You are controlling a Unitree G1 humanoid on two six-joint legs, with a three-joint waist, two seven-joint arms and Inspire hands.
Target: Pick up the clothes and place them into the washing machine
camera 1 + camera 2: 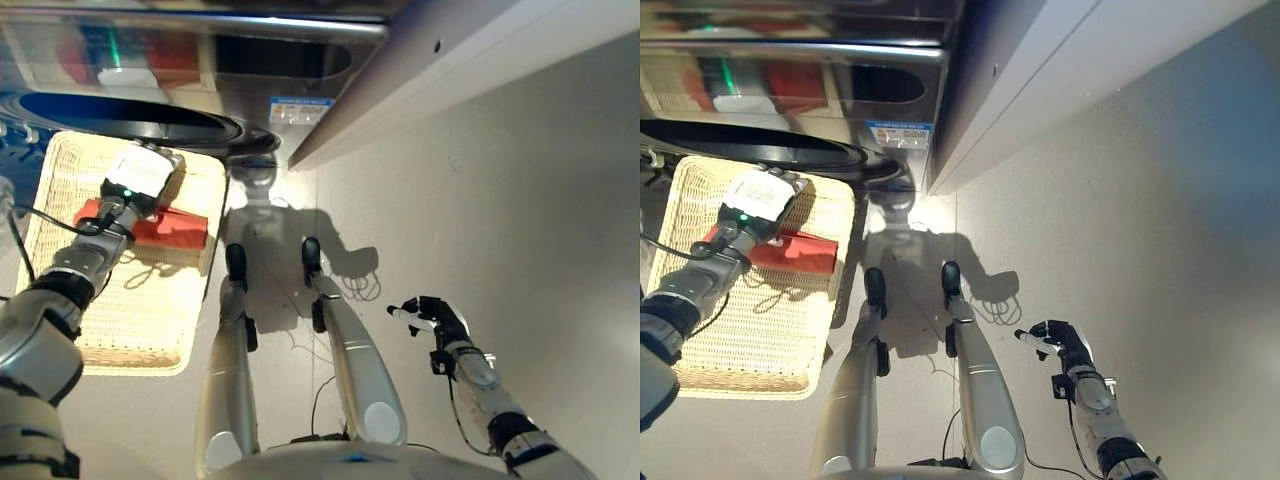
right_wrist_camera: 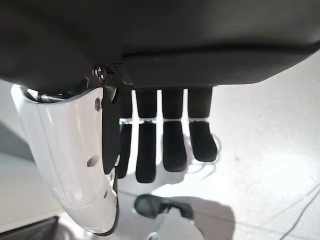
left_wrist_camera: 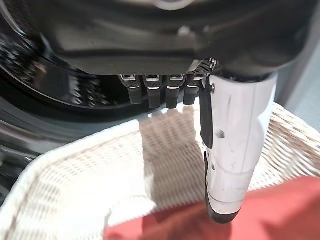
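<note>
With the left hand [image 1: 140, 172] hovering open-fingered over the red garment [image 1: 160, 226] in the wicker basket [image 1: 150, 320] beside the washing machine [image 1: 130, 115], it needed to drop lower and gather cloth before closing, while the right hand [image 1: 432, 318] hung relaxed over the floor.

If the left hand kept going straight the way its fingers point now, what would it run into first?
Probably the far rim of the woven wicker basket, with the washing machine's dark round door just beyond; the left hand hovers open above the red cloth.
</note>
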